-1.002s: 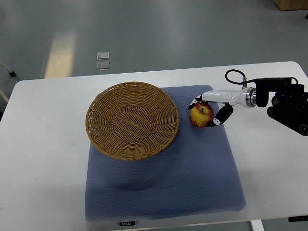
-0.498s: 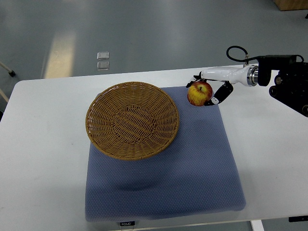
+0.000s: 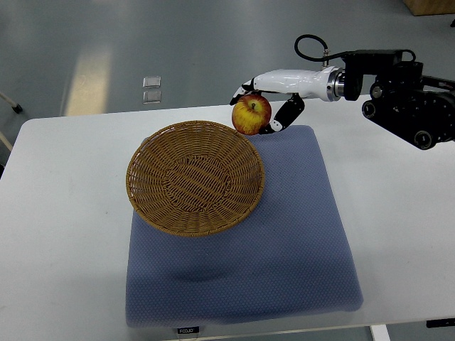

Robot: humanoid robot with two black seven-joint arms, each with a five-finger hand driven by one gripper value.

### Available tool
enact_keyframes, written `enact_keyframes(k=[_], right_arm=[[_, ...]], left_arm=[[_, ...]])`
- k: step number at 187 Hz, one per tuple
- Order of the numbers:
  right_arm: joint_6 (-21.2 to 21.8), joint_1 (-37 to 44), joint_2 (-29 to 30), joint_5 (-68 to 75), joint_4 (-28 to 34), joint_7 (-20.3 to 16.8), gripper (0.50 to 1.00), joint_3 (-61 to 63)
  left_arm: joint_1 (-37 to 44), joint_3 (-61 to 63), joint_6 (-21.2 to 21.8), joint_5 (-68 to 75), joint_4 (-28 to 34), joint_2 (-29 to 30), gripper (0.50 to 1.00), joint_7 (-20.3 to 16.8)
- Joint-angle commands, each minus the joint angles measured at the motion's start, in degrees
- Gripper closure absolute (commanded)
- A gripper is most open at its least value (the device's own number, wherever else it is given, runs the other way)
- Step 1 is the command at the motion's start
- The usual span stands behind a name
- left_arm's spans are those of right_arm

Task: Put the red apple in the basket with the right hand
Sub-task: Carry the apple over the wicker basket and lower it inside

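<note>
The robot's right hand [image 3: 266,99], white with black fingertips, reaches in from the right side of the picture. Its fingers [image 3: 286,115] are curled tight around a round red and yellow apple [image 3: 251,115]. The apple has a small stem on top. It is up in the air, off the table, held between a finger on its left and fingers on its right.

The apple hangs just past the far right edge of a round woven brown wicker basket [image 3: 195,178]. It is right at the rim, not over the middle of the basket. The inside of the basket shows only its woven bottom.

The basket sits on the left part of a soft blue square mat [image 3: 284,241]. The mat lies on a white table [image 3: 64,234] with rounded corners. A small black tag [image 3: 188,329] is at the near edge of the mat.

The right arm [image 3: 398,96] is black and bulky behind the white hand, with a black cable [image 3: 310,44] looping above the wrist.

Behind the table is a grey floor [image 3: 213,50] with two small clear squares [image 3: 152,89] on it.
</note>
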Motion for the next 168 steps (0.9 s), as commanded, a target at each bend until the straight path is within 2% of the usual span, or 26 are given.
enact_keyframes(k=[1,42,117,168], right_arm=[[-0.51,-0.94,3.48,0.00,-0.36,-0.05,0.769,-0.09],[-0.69,-2.00,7.26,0.00,-2.47,-0.58,0.769,-0.18],[-1.04,-4.98,11.92,-0.53,-2.56,-1.37,0.762,-0.45],[-2.80,-6.92,14.38,-0.61,-3.08,-2.25,0.758,-0.18]], left_arm=[[-0.01,0.00,0.00,0.00,-0.01,0.00,0.500,0.07],[-0.01,0.00,0.00,0.00,-0.01,0.00,0.500,-0.02],[-0.01,0.00,0.00,0.00,-0.01,0.00,0.500,-0.02],[-0.01,0.00,0.00,0.00,-0.01,0.00,0.500,0.07]])
